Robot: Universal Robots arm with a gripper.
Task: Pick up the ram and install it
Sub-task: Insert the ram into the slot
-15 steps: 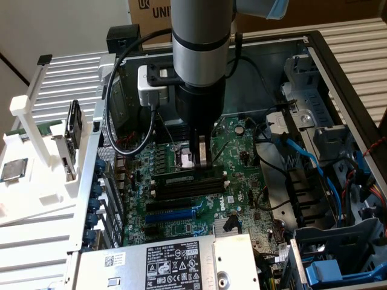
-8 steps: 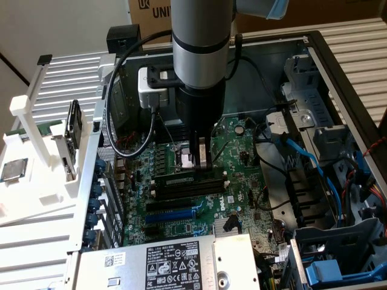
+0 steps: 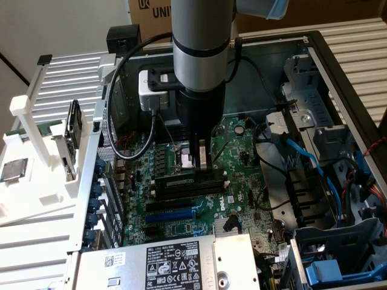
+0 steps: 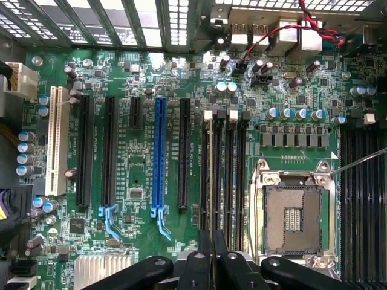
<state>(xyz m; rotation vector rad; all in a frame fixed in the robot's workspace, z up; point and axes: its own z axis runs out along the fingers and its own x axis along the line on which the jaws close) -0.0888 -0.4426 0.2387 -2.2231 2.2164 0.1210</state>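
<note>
My gripper (image 3: 201, 162) hangs low over the motherboard (image 3: 242, 181), fingers together, just above the long black memory slots (image 3: 187, 184). In the wrist view the gripper (image 4: 212, 248) is shut with a thin pale edge visible between its black fingers (image 4: 204, 257). It lines up with this edge (image 4: 210, 175), which stands in one of the memory slots (image 4: 237, 175). That edge looks like the ram seated edge-on. I cannot tell whether the fingertips touch it.
The open CPU socket (image 4: 289, 217) lies beside the slots, and the blue expansion slot (image 4: 159, 157) on their other side. Blue and black cables (image 3: 302, 157) and drive bays crowd the exterior view's right. A power supply (image 3: 163, 263) sits in front. A white fixture (image 3: 36, 181) stands outside the case.
</note>
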